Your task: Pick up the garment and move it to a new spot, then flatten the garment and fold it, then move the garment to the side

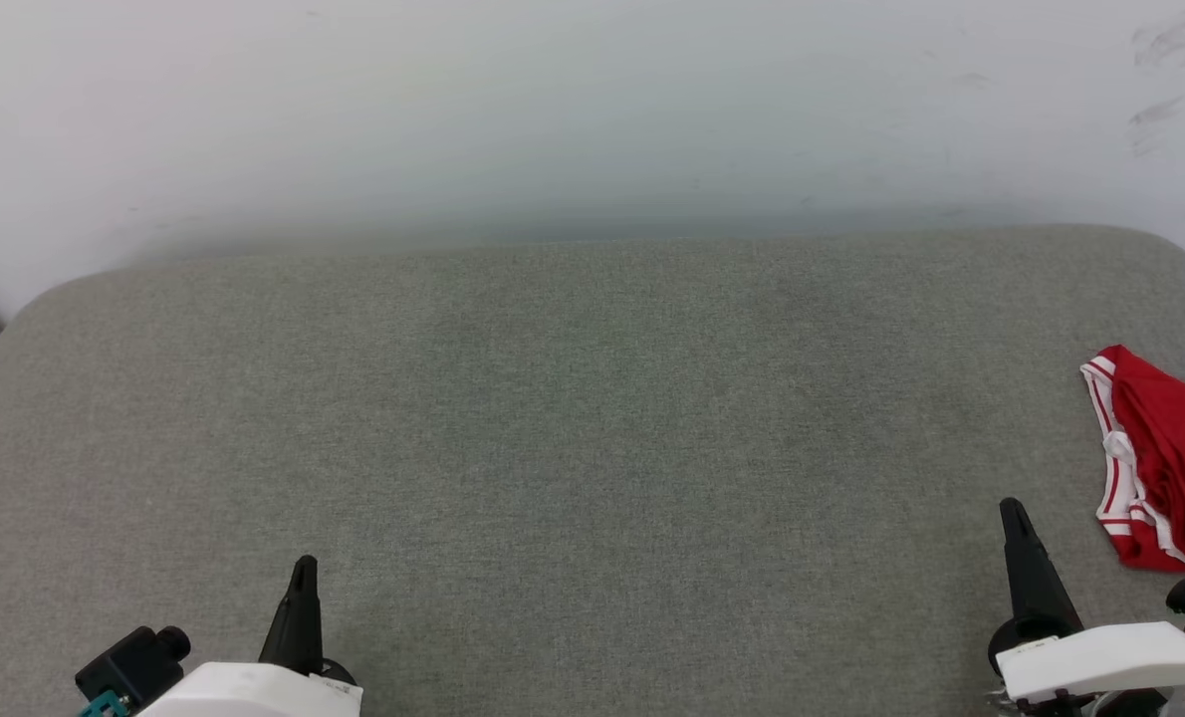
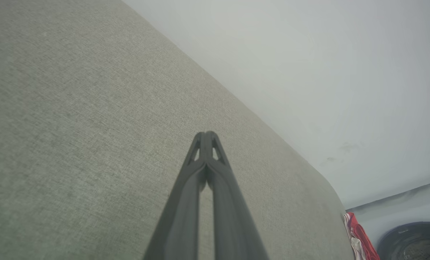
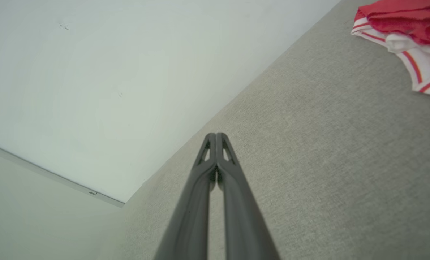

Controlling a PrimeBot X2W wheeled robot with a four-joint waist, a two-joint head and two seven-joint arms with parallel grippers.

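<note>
Garment (image 1: pixel 1165 453): red cloth with white, red-striped trim, lying bunched at the far right end of the grey fabric-covered surface (image 1: pixel 592 418) and running past the right edge of the head view. Right gripper (image 1: pixel 1013 513): the nearer of the two, just left of the garment and apart from it, with its dark fingers pressed together and holding nothing. Left gripper (image 1: pixel 304 570): well apart at the near left, fingers likewise together and empty. Both point toward the pale wall (image 1: pixel 592 100) behind the surface.
</note>
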